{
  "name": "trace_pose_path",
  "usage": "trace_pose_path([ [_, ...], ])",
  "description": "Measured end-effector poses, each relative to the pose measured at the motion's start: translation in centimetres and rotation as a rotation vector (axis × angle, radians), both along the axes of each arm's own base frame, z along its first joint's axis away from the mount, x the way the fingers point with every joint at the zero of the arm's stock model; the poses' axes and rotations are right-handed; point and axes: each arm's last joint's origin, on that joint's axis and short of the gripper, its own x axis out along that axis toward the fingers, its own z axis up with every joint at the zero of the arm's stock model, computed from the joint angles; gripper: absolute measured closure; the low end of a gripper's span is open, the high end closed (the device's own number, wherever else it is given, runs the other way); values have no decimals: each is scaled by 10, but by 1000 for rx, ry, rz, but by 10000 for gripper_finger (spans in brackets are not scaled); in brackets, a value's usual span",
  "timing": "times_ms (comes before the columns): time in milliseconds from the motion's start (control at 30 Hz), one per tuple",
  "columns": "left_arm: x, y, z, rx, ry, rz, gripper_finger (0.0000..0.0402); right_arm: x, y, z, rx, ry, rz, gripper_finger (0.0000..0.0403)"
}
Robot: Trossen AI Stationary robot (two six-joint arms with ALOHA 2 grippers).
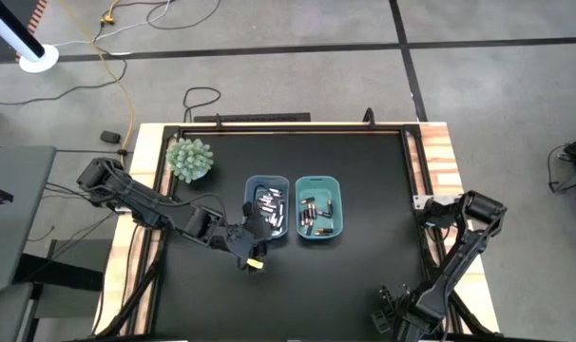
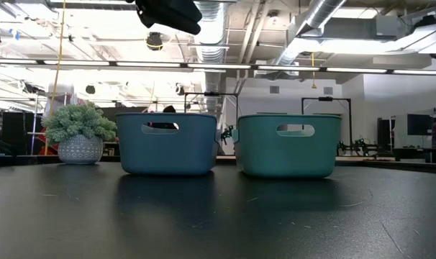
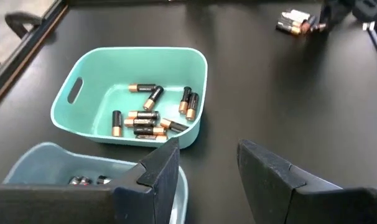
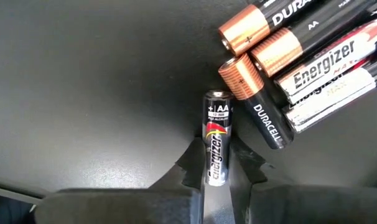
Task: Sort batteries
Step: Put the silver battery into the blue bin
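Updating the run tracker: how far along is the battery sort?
Done: copper-ended batteries lie in the teal bin, silver ones in the blue bin. In hand: the right gripper pinches a silver battery on the table. Left: the loose pile beside it. The left gripper hovers open by the blue bin.

Left claw [image 1: 251, 255] beside blue bin [image 1: 267, 207].

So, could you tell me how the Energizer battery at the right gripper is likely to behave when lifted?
The Energizer battery is a smooth, glossy cylinder, so it may slip or pivot in the right gripper gripping it. It looks rigid, so probably no flexing. Set down flat, it would likely roll.
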Motion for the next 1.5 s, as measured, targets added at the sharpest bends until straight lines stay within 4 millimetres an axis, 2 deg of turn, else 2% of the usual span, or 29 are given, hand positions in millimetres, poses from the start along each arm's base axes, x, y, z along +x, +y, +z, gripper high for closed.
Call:
trace_pose_path([
  [200,0,0,0,51,10,-33,244,2,2,9,-42,12,5,353],
  [433,0,0,0,38,12,-29,244,9,4,33,-101,13,19,354],
  [600,-5,-2,1,-23,50,-101,244,28,3,48,-85,-55,62,354],
  [767,-15,2,3,-26,108,-101,244,55,-11,62,-122,-99,115,354],
  [900,-21,7,-5,23,189,-106,244,85,-35,71,-166,-131,166,354],
  [1133,-36,19,-35,59,326,-75,244,145,-93,95,-205,-203,256,354],
  [1300,-63,34,-41,56,324,-60,244,184,-142,119,-225,-304,288,354],
  [1500,-108,63,-32,12,194,-19,244,228,-201,139,-275,-521,292,354],
])
